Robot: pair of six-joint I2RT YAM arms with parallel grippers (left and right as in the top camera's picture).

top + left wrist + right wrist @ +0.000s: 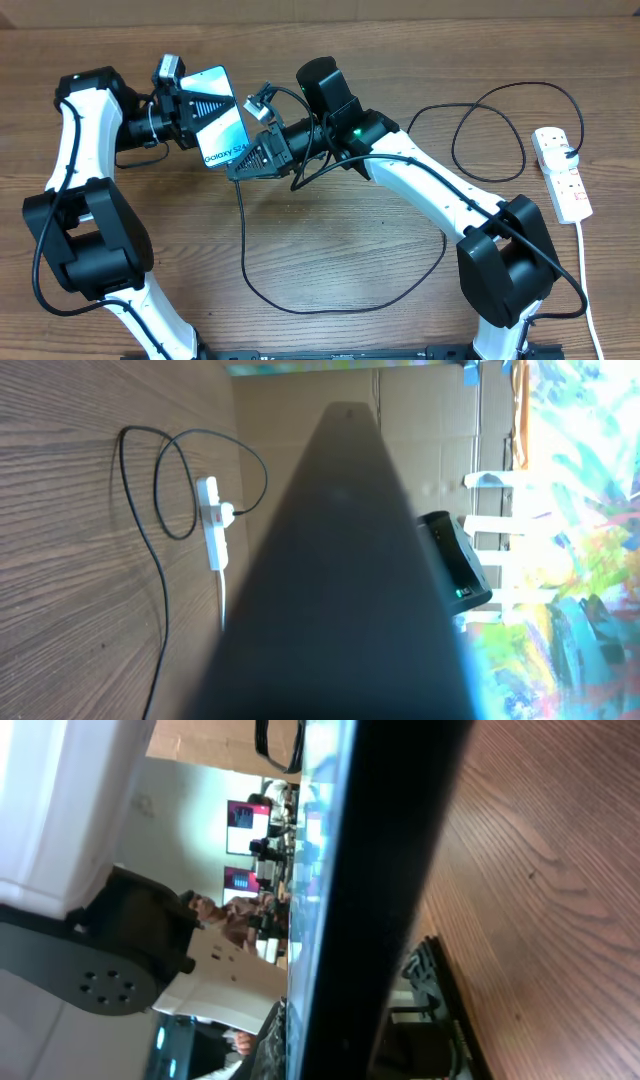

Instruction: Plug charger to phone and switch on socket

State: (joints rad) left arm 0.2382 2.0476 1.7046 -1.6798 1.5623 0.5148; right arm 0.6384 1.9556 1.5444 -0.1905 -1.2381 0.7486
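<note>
My left gripper [188,108] is shut on the phone [216,112] and holds it above the table, its blue-and-white "Galaxy S24" screen facing up. Its dark edge covers the middle of the left wrist view [340,580] and hides my fingers there. My right gripper [247,160] is at the phone's lower short edge, shut on the end of the charger [300,305]; that thin black cable drops from the jaws and loops widely over the table. In the right wrist view the phone's edge [380,870] hides the plug tip. The socket [562,172], white with red switches, lies at the far right.
The charger's other end makes loops [490,130] beside the socket and enters a white plug in it. The socket's thick white cord [590,290] runs toward the front right edge. The socket and loops also show in the left wrist view [212,525].
</note>
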